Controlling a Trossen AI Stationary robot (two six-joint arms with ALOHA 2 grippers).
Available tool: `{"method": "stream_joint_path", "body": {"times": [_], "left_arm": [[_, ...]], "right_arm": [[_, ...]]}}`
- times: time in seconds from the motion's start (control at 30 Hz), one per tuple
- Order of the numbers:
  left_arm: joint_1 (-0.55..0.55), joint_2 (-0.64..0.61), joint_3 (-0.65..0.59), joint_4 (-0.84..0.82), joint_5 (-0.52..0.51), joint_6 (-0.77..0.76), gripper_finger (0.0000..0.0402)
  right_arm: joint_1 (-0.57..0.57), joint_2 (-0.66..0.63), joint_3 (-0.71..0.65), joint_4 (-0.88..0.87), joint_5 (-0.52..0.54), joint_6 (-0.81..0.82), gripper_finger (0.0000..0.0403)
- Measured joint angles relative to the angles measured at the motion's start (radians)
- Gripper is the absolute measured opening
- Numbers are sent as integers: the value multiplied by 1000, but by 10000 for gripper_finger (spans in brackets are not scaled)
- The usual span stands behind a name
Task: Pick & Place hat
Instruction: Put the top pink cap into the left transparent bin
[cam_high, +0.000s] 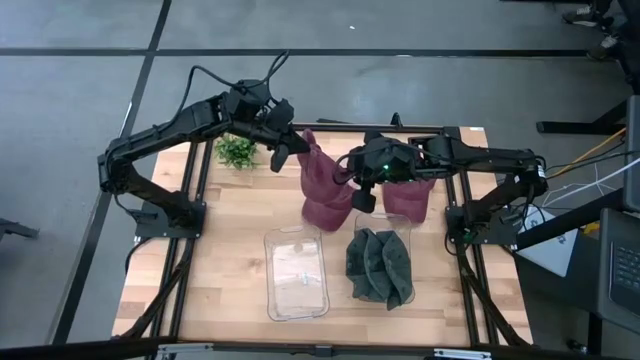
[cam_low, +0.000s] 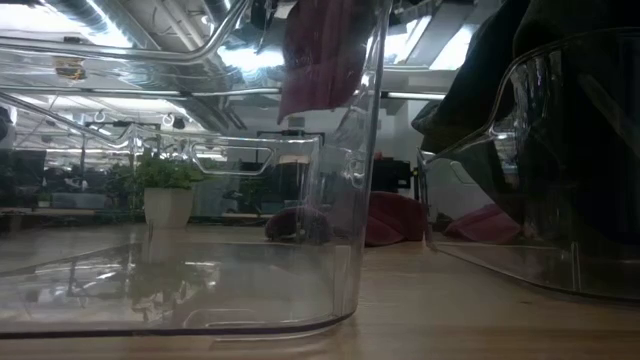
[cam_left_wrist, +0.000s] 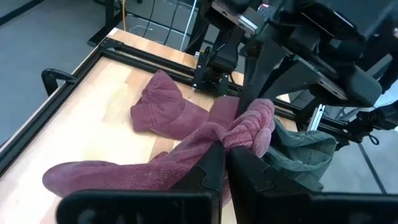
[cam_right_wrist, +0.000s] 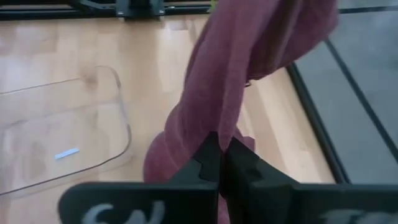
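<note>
A maroon hat (cam_high: 320, 185) hangs above the table's middle, behind two clear bins; both grippers are shut on it. My left gripper (cam_high: 292, 142) has its far upper end, and my right gripper (cam_high: 352, 180) its right side. In the low view the hat's hanging edge (cam_low: 318, 60) shows well above the tabletop. A second maroon hat (cam_left_wrist: 163, 109) lies flat on the table under the right arm. The left bin (cam_high: 295, 272) holds no hats. The right bin (cam_high: 400, 225) holds several dark green hats (cam_high: 380, 265). My left gripper pinches a bunched fold of the maroon hat (cam_left_wrist: 231, 138) between its two fingers, slanting down from the table's far left. The cloth trails away below the fingers (cam_left_wrist: 245, 177). My right gripper pinches the hat's hanging cloth (cam_right_wrist: 214, 121) between its two fingers, slanting down from the table's right. The cloth runs up past the fingers and hangs below them (cam_right_wrist: 165, 155).
A small potted plant (cam_high: 237, 150) stands at the far left of the table. The table's dark frame rails (cam_high: 200, 180) run along both sides. Bare wood lies left of the clear bins and along the near edge (cam_high: 230, 300).
</note>
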Motion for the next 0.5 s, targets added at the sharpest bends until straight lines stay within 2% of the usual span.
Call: {"method": "stream_joint_path", "body": {"times": [0.2,0.5], "left_arm": [[-6,-11,0,-79,-1,89,19],[-41,-31,0,-209,-11,286,20]], "right_arm": [[0,-1,11,-54,72,13,2],[0,-2,79,-92,96,-18,1]]}}
